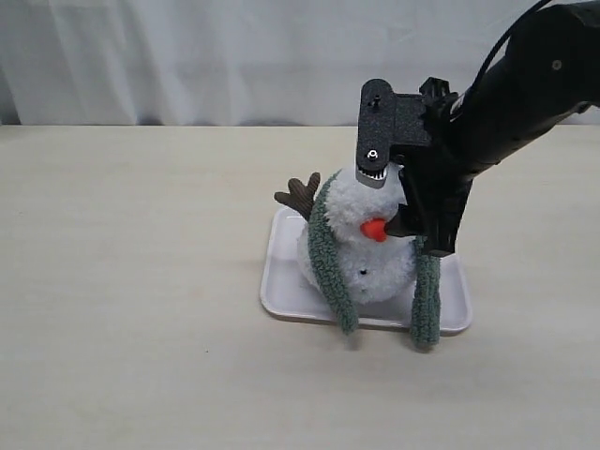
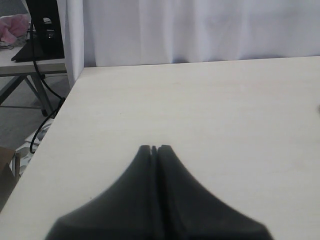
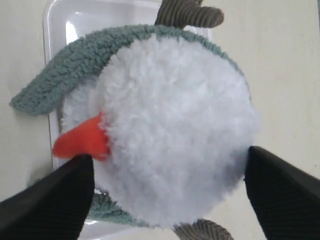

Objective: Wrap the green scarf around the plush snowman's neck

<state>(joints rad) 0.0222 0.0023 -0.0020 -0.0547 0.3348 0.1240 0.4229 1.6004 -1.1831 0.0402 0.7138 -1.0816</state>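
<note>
The plush snowman [image 1: 367, 258] sits on a white tray [image 1: 281, 292], orange nose [image 1: 374, 230] facing front. The green scarf [image 1: 330, 258] runs behind its neck, and both ends hang down the front, the other end [image 1: 427, 300] reaching the tray's front rim. My right gripper [image 1: 389, 199] is open above the head, one finger on each side. In the right wrist view the fingers [image 3: 50, 200] flank the snowman [image 3: 175, 130], with the scarf [image 3: 60, 75] behind it. My left gripper [image 2: 154, 148] is shut and empty over bare table.
A brown twig arm [image 1: 300, 195] sticks out at the snowman's left. A white curtain [image 1: 234, 56] hangs behind the table. In the left wrist view the table's edge [image 2: 60, 115] shows, with a black stand [image 2: 45, 30] and cables beyond it.
</note>
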